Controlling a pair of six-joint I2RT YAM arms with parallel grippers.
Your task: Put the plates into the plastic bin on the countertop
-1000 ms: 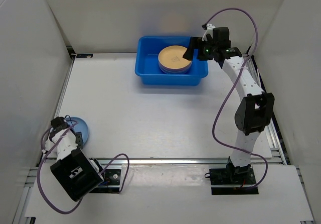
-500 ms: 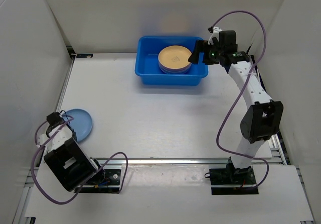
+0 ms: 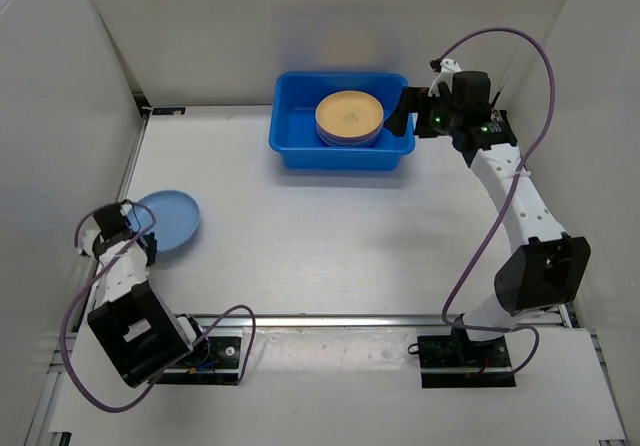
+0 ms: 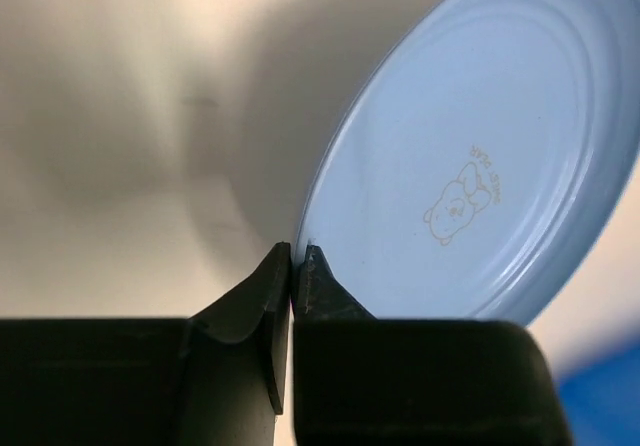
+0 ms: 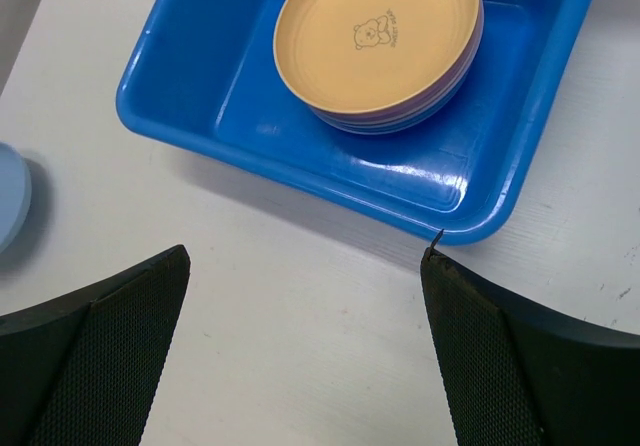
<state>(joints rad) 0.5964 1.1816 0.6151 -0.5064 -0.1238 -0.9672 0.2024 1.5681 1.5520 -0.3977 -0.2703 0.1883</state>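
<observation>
The left jaws are closed on the rim of a light blue plate [image 3: 168, 220] near the left edge of the worktop [image 3: 300, 236], about halfway between the near and far edges. In the left wrist view the two jaws meet with only the thin rim between them, and the light blue plate [image 4: 470, 156] stands out from them with its inner face in view, a small bear print [image 4: 455, 201] near its middle. It looks tilted. Whether its outer edge touches the worktop cannot be told. The left arm [image 3: 120, 276] reaches from the near left corner toward that plate.

The bin [image 3: 290, 151] sits against the far edge of the worktop, around its middle. Inside it is a stack of plates, closer to the bin's right end than its left, with an orange-yellow plate [image 3: 349, 116] on top. The right wrist view shows that orange-yellow plate [image 5: 380, 31] lying flat, with purple plates [image 5: 455, 76] under it, and the bin's [image 5: 300, 156] floor bare to the left of the stack.

The right arm [image 3: 515, 196] stretches along the right edge toward the far right corner. The right jaws are spread wide at the bin's right end and hold nothing. Between them only the worktop and the bin's near wall show. The light blue plate [image 5: 10, 201] appears at the left border of that view, well apart from the bin.
</observation>
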